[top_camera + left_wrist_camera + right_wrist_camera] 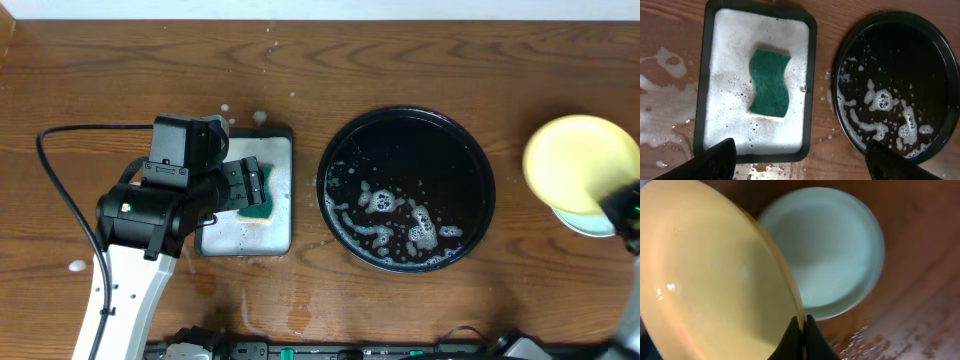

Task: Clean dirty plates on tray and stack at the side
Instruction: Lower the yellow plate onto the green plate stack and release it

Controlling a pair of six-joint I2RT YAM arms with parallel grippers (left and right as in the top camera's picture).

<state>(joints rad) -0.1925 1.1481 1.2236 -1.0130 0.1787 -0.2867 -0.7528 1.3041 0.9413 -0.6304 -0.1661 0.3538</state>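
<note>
Overhead: the black tray (420,150) has only suds in it, no plates. The yellow plate (575,150) hangs at the tray's 3 o'clock, pinched by the right gripper (615,205). A mint plate (590,222) peeks out at its 5 o'clock. The left gripper (245,185) is well apart, over the soapy tray (260,235) and sponge (262,195).

Left wrist: jaws spread wide with nothing in them, sponge at 12 o'clock.

Right wrist: jaws clamped on the yellow rim, plate tilted. The mint plate lies below, at 1 o'clock from them. Looks like the right arm's job to level it and set it down there.
</note>
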